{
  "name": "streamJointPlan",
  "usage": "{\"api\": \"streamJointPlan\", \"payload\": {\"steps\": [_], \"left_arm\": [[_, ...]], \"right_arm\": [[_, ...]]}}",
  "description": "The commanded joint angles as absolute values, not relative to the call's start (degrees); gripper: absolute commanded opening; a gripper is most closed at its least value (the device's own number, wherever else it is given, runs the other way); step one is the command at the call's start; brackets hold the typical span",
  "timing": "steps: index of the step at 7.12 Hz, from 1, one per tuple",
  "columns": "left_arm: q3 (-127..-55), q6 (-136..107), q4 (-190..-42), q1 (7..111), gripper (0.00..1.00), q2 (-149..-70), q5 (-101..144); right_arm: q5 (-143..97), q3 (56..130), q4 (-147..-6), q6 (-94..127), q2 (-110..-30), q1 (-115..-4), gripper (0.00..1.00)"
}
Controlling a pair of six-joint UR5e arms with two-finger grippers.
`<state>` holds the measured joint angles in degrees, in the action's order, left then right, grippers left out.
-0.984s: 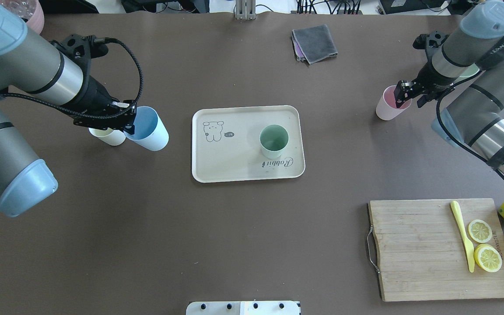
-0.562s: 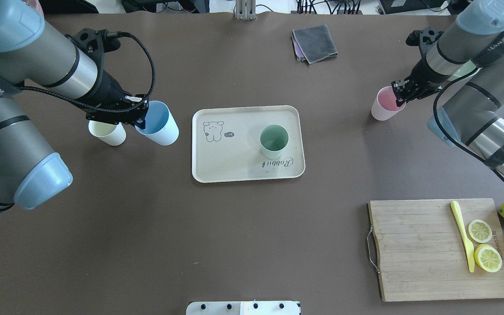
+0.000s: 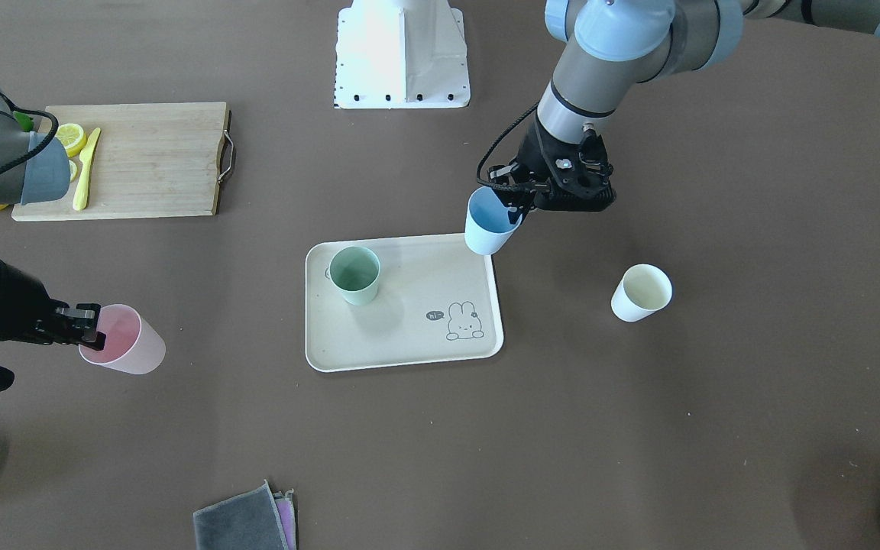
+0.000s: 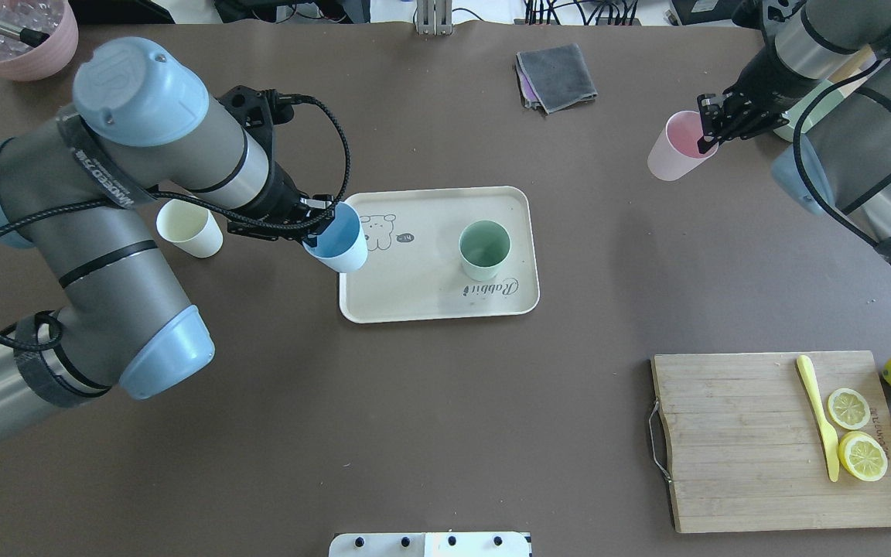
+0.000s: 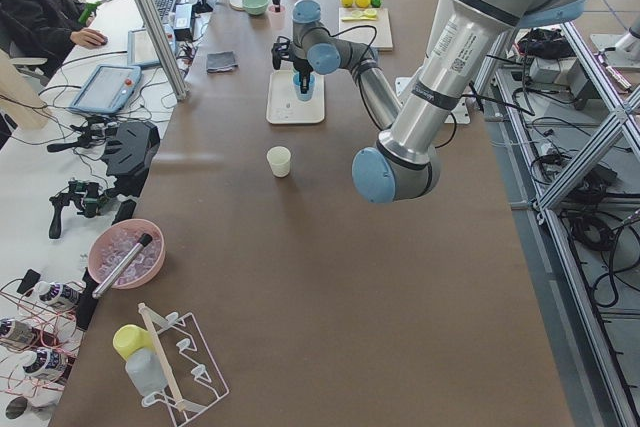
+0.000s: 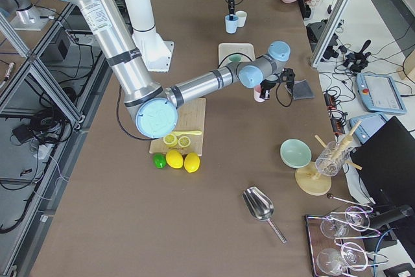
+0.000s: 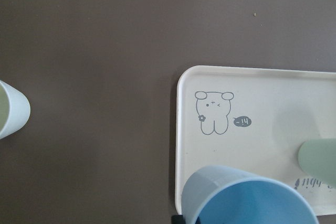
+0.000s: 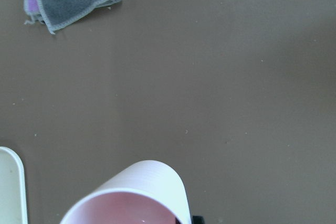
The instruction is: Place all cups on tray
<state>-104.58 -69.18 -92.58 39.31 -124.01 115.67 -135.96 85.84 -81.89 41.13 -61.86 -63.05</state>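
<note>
My left gripper [image 4: 315, 224] is shut on the rim of the light blue cup [image 4: 336, 241] and holds it tilted above the left edge of the cream tray [image 4: 414, 298]. The cup fills the bottom of the left wrist view [image 7: 247, 198]. The sage green cup [image 4: 484, 249] stands upright on the tray. The cream-white cup [image 4: 189, 228] stands on the table left of the tray. My right gripper [image 4: 705, 133] is shut on the rim of the pink cup [image 4: 668, 156], tilted off the table at the far right. The pink cup also shows in the right wrist view [image 8: 136, 195].
A wooden cutting board [image 4: 732, 441] with a yellow knife and lemon slices lies at the near right, whole lemons beside it. A folded grey cloth [image 4: 556, 76] lies at the far middle. A mauve pot [image 4: 24, 39] stands at the far left corner.
My left arm has carried the blue cup to the right, from beside the cream-white cup to the tray's left edge. My right gripper has lifted the pink cup and moved it farther back.
</note>
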Motion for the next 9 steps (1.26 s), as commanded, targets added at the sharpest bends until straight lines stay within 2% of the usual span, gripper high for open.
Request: {"api": "streamJointPlan", "payload": {"steps": [1,4,5,6,7,9], "left_arm": [[-98.0,-72.2,-99.5,36.2,0.0,-126.1,112.1],[-93.9,-72.2,-101.9,32.8,0.0,-127.6,109.0],[-93.5,-72.2,-101.9,32.5,0.26,-127.4,108.0],[-93.0,-72.1,-101.9,32.3,0.7,-127.4,106.5],[-93.7,-71.7,-101.8,32.3,0.94,-127.4,106.3],[-95.8,-67.2,-100.6,39.3,0.97,-127.3,112.7]], "right_arm": [[-136.2,86.8,-85.2,41.4,-59.2,-62.9,0.0],[-135.5,87.6,-86.1,47.5,-55.6,-60.3,0.0],[-135.1,88.5,-86.1,50.1,-55.4,-59.0,0.0],[-132.4,88.8,-86.1,52.8,-54.2,-56.5,0.0],[-130.7,88.8,-86.0,55.8,-53.4,-54.0,0.0],[-127.9,88.8,-85.7,61.0,-51.4,-49.8,0.0]]}}
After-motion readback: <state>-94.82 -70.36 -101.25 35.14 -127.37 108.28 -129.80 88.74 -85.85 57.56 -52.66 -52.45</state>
